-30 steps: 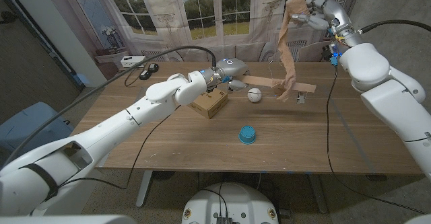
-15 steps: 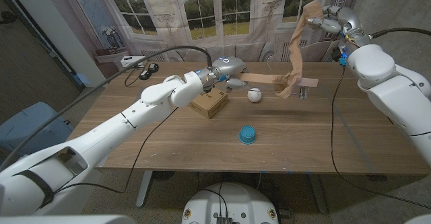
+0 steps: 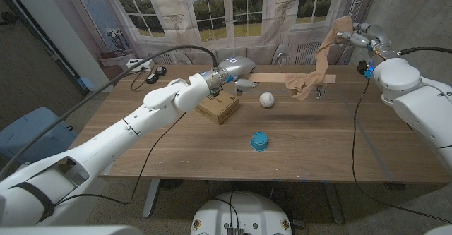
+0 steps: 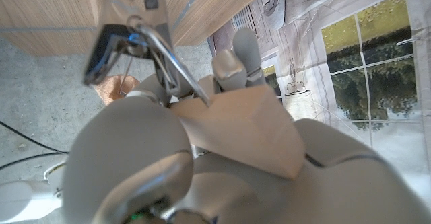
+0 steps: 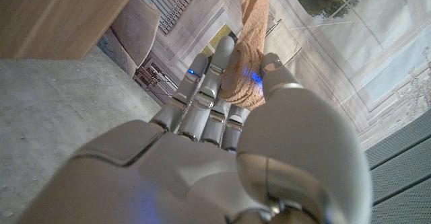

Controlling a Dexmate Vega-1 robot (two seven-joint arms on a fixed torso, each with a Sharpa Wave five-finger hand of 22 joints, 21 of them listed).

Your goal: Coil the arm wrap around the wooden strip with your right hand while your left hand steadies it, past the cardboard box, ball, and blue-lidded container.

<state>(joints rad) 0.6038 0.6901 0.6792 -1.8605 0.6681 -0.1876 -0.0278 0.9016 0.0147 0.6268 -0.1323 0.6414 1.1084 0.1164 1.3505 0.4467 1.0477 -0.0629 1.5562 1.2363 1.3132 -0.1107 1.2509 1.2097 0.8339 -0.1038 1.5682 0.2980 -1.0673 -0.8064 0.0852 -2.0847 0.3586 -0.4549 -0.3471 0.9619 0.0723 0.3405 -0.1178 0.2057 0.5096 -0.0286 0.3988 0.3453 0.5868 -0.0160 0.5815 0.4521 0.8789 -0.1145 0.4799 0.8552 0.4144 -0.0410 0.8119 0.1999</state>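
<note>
Left arm extends from 7 o'clock across the table; the left hand (image 3: 236, 71) grips the wooden strip (image 3: 272, 77) at its end. Right arm is raised toward 1 o'clock; the right hand (image 3: 361, 34) holds the arm wrap (image 3: 316, 65) aloft, fingers (image 5: 214, 76) closed around it.

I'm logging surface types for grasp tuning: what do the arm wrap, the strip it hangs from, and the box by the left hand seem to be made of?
Arm wrap: looks like soft tan stretch fabric, matte; it sags and bunches in folds. Wooden strip: pale, flat and rigid, probably unfinished wood. Cardboard box: brown, matte, with dark markings on top, likely plain cardboard.
</note>
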